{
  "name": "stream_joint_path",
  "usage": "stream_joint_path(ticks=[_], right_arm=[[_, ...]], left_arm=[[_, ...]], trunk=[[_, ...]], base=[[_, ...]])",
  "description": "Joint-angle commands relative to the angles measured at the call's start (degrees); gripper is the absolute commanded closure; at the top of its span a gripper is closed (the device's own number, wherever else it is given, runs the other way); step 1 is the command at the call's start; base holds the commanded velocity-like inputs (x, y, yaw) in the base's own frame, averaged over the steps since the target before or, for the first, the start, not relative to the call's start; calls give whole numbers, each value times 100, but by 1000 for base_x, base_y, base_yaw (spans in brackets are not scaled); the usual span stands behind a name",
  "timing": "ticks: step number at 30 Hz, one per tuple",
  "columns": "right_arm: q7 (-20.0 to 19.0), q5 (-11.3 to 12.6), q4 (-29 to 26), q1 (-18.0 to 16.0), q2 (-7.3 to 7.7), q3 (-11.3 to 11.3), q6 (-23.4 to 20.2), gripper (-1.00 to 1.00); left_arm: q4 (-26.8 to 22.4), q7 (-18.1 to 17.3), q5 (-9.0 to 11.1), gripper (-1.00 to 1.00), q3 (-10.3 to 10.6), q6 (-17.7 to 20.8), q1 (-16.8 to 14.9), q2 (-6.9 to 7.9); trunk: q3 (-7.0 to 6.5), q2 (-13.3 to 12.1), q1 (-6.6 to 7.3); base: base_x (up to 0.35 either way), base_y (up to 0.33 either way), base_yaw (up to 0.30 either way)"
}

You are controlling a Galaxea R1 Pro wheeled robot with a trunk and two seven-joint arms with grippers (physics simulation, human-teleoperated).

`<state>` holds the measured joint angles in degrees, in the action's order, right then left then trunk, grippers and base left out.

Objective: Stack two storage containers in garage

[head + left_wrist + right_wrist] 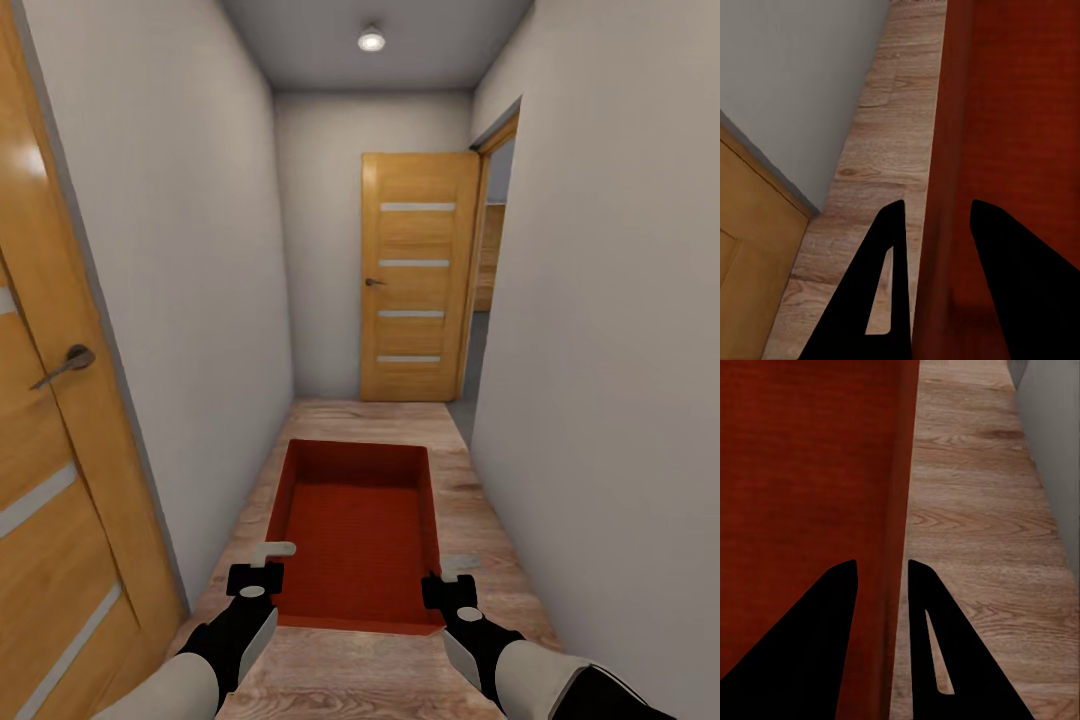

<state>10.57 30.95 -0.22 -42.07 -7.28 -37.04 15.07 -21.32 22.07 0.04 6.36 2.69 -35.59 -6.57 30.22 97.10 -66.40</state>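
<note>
A narrow hallway with pale grey walls (180, 250) and a light wood plank floor (340, 680) runs ahead to a wooden door (418, 275) with 4 pale strips, standing beside an open doorway on the right; another wooden door (60, 480) with a lever handle stands close on the left. 1 orange-red storage container (355, 530), open side up, is carried low in front of the robot between both arms. The left gripper (931, 225) is clenched on the container's left wall, 1 finger inside and 1 outside, and the right gripper (881, 581) grasps the right wall the same way.
</note>
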Motion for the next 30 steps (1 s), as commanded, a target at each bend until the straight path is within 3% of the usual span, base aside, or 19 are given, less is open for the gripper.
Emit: stream_joint_path(ticks=[1, 30], right_arm=[[262, 131, 14, -3, -1, -14, 40, 100], [252, 131, 14, -3, 2, -14, 32, 100]], left_arm=[[-30, 43, 464, 100, -82, 30, -9, -46], [-32, 43, 466, 100, -82, 30, -10, -46]], trunk=[[6, 3, -3], [6, 3, -3]], base=[[321, 0, 0], [321, 0, 0]])
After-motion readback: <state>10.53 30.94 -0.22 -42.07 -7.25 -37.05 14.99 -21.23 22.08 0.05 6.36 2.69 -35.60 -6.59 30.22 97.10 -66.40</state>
